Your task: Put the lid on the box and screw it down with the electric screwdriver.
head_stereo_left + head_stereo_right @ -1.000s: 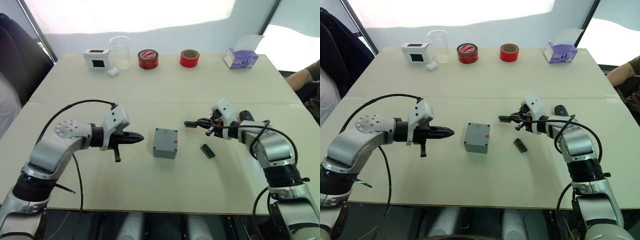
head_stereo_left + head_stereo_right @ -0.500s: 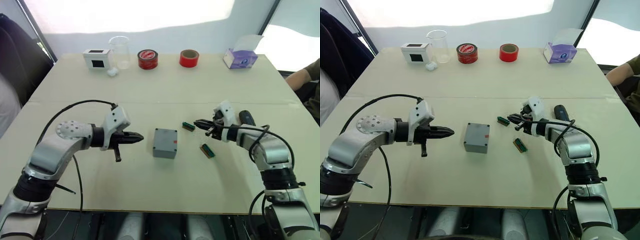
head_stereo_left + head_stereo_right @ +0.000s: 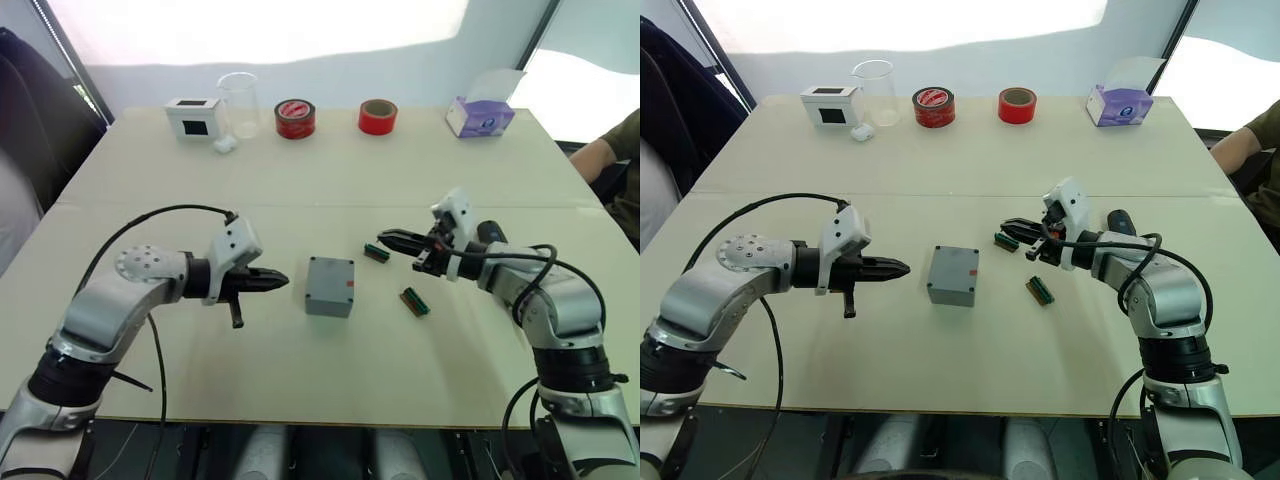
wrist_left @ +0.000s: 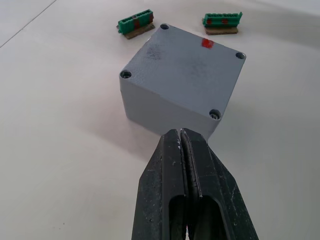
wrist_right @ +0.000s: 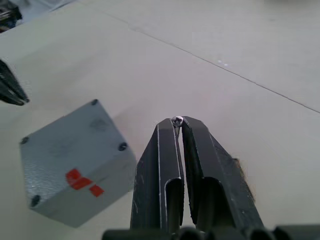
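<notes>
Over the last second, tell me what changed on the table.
The right gripper moved toward the robot's left, closer to the grey box, with its fingers shut on a small screw. It now hangs above the farther green connector. The left gripper stayed shut beside the box, and the box, the other green connector and the items at the table's far edge kept their places.

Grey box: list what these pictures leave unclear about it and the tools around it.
- Box: the left wrist view shows a flat top with corner holes; whether a separate lid already sits on it, no seam tells.
- Corner holes: too small in the head views to see screws.
- Right gripper: pinches a tiny shiny piece, too small to name.
- Dark tool: mostly hidden behind the right arm.
- Left gripper: shut, empty.
</notes>
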